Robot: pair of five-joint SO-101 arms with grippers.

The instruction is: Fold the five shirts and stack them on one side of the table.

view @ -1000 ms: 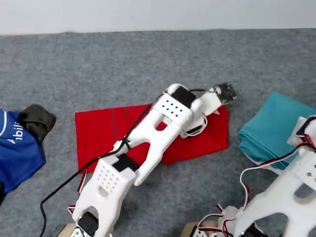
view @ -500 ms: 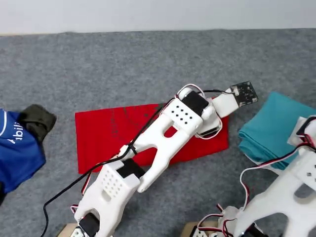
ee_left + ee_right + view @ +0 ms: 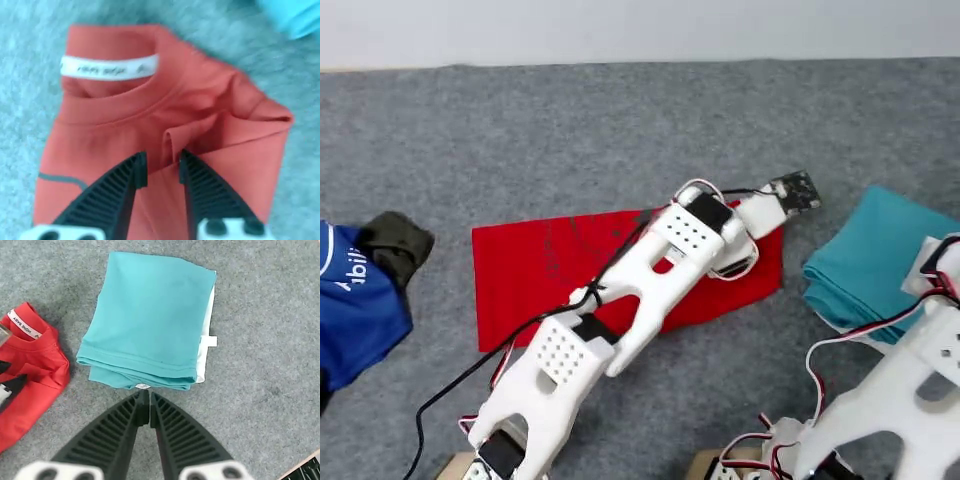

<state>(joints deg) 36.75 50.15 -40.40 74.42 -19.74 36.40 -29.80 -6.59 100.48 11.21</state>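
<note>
On the grey table (image 3: 620, 120), my left arm (image 3: 620, 300) had drawn its wrist back leftward from where it stood half a second before. My right arm (image 3: 900, 400), at the near right, had kept its place. The red shirt (image 3: 520, 270) lay mid-table as before, and the folded teal shirt (image 3: 870, 255) had stayed to its right.

My left arm hid the red shirt's middle. My right arm covered the teal shirt's near right corner. The blue shirt (image 3: 355, 300) was cut off at the left edge, with a dark garment (image 3: 392, 243) touching its far side. Something white (image 3: 209, 315) showed under the teal shirt, too little to identify.

My left gripper (image 3: 161, 160) hung narrowly parted over a raised crease below the red collar, holding nothing. My right gripper (image 3: 150, 399) was closed and empty, just near of the teal shirt.
</note>
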